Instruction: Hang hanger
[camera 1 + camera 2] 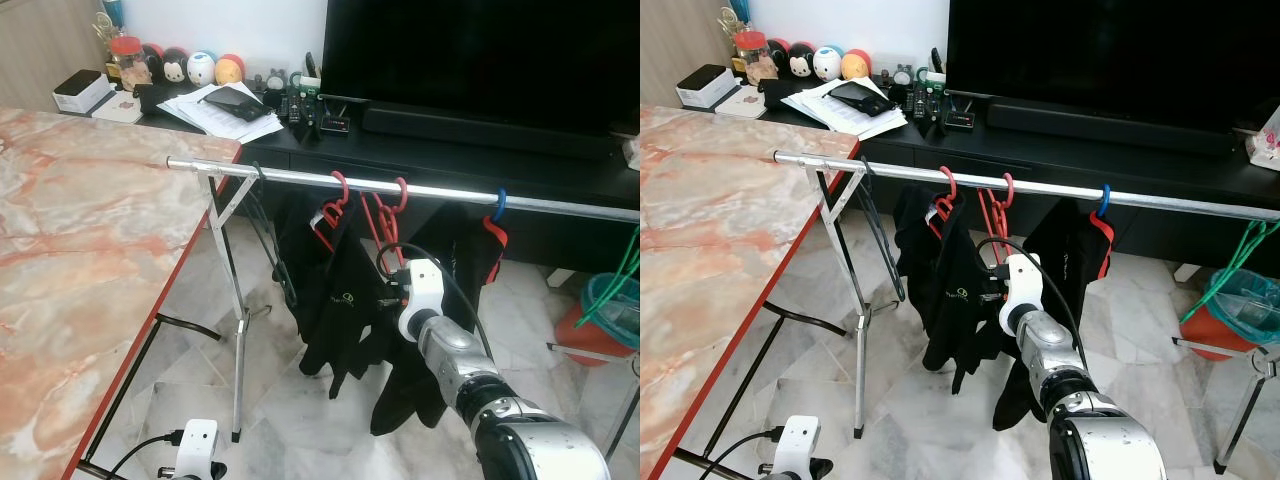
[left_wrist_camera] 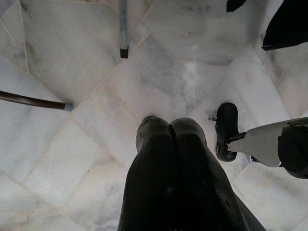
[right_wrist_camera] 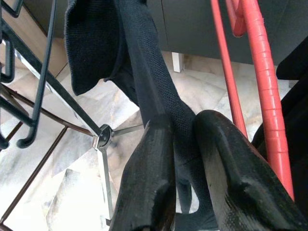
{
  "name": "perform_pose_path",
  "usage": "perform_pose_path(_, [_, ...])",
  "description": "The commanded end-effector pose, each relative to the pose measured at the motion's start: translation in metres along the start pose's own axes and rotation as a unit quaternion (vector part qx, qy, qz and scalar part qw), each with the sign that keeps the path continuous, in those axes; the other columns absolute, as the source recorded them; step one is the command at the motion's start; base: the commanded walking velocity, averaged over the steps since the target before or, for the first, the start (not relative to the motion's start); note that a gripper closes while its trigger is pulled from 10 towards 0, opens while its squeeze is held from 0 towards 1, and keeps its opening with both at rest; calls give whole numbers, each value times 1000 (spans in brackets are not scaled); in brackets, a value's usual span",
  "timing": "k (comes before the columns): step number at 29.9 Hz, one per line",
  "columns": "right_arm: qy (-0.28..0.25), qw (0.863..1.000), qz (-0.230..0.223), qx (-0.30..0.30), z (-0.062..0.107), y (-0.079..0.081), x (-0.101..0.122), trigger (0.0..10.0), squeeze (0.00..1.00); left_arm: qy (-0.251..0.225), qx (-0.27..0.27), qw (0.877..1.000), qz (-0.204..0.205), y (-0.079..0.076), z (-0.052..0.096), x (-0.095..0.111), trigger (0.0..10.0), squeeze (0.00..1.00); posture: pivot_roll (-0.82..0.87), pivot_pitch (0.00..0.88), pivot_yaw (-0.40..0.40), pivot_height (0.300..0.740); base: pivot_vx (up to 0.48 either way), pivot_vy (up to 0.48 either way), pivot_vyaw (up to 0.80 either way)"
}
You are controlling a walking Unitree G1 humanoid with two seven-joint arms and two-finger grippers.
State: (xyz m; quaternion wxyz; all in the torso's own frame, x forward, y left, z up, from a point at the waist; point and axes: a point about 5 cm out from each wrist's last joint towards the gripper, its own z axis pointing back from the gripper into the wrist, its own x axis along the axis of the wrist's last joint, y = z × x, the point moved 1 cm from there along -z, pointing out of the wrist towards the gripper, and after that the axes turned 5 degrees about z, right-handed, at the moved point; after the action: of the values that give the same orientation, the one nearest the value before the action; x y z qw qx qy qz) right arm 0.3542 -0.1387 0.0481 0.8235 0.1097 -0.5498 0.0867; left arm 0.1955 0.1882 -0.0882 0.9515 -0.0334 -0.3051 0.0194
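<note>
Layout: silver metal clothes rail (image 1: 300, 178) before the black TV cabinet (image 1: 450, 160).
Marble-patterned table (image 1: 80, 260) stood at its left; red plastic hangers (image 1: 385, 215) with black garments (image 1: 340, 300) hung mid-rail; white marble floor (image 1: 280, 400) lay beneath.

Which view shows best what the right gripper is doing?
The right wrist view: the right gripper is open in front of a black garment beside a red hanger. In the eye views the wrist hides its fingers.

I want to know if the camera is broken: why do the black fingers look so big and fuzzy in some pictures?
Not broken. In the right wrist view the right gripper sits very close to the lens, so its fingers look huge and soft. In the left wrist view the left gripper is soft too, the marble floor sharper. The left eye view is clear.
</note>
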Motion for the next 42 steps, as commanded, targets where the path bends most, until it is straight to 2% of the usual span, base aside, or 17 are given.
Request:
perform_pose_path(1, [10,1000,-1,-2,1,-1,-6,10000,0,10,1,1000,-2,0,0,-5,10000,0,19,49,-70,740,0,0,0])
perform_pose_path(10, [10,1000,-1,-2,1,-1,-6,10000,0,10,1,1000,-2,0,0,-5,10000,0,19,49,-70,740,0,0,0])
perform_pose_path(11, [8,1000,5,5,1,0,-5,10000,0,9,1,1000,-2,0,0,-4,10000,0,0,0,0,740,0,0,0])
perform_pose_path(12, [1,999,-2,36,3,5,-8,10000,0,14,2,1000,-3,0,1,-7,10000,0,23,55,-57,740,0,0,0])
perform_pose_path(14, [-10,997,-17,79,5,11,-13,10000,0,21,3,1000,-4,0,1,-11,10000,0,22,56,-56,740,0,0,0])
perform_pose_path(29, [-10,995,-16,101,6,12,-13,10000,0,22,5,1000,-3,3,2,-12,10000,0,24,62,-60,740,0,0,0])
perform_pose_path(42, [-23,993,-19,114,3,16,-3,10000,0,23,6,1000,-2,2,2,-12,10000,0,28,61,-62,740,0,0,0])
